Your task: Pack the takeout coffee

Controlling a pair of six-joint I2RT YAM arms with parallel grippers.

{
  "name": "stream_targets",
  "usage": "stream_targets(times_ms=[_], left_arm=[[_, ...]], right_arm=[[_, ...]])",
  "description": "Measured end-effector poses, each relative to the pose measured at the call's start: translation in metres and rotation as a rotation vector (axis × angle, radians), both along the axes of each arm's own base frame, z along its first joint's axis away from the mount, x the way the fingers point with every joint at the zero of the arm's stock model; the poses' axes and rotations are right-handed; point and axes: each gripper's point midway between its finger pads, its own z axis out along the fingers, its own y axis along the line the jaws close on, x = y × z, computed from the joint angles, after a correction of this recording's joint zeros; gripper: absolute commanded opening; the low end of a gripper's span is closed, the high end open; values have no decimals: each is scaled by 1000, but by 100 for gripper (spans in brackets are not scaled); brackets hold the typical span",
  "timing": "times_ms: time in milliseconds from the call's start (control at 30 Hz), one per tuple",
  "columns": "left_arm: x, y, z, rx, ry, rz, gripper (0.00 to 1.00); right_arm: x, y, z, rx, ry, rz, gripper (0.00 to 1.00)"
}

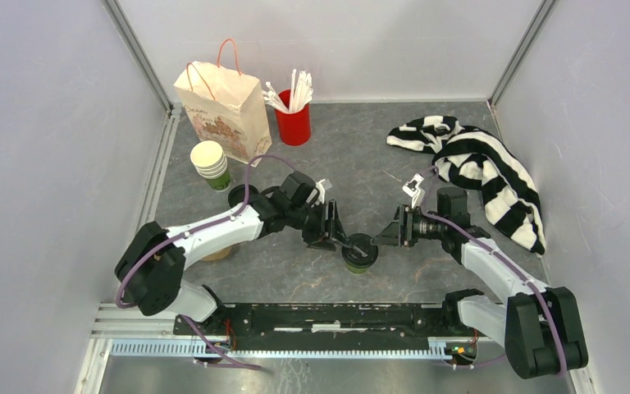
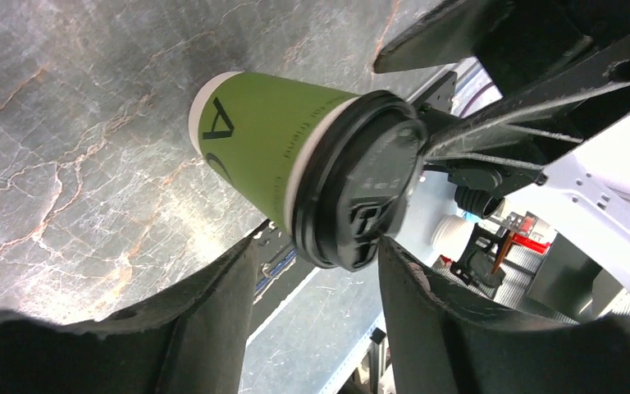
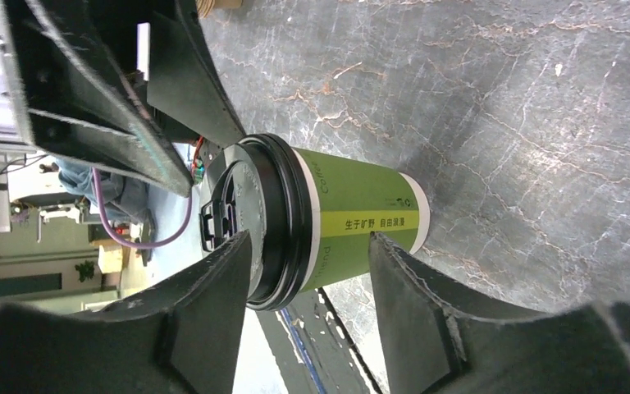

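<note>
Takeout coffee cup (image 1: 359, 253), black-lidded, stands upright mid-surface (image 1: 353, 164). Left fingers (image 2: 205, 320) and right fingers (image 3: 205, 328) are spread apart, flanking it. Behind: red cup (image 1: 293, 125) holding white sticks (image 1: 297, 89), stacked lidless cups (image 1: 211, 164), paper bag (image 1: 220, 111). Grey marbled top, pale walls (image 1: 49, 123).

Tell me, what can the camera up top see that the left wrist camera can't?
Only the top camera shows the paper bag, the red cup of white sticks, the stack of lidless cups and the striped cloth. Only the left wrist camera shows the black mark printed on the cup's side and the lid's sip tab up close. Both show the lidded green cup standing on the grey table, with the left gripper and right gripper on either side of it.
</note>
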Motion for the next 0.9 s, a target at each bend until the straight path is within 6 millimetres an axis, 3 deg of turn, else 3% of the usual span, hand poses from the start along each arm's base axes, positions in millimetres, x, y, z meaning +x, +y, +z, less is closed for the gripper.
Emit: stream_targets(times_ms=[200,667,900], left_arm=[[9,-9,23,-21,-30,-1,61],[-4,3,-5,38,34,-16,55],[-5,1,-3,24,38,-28,51]], right_arm=[[7,0,9,-6,12,-16,75],[6,10,-4,-19,76,20,70],[14,12,-2,-6,61,8,69]])
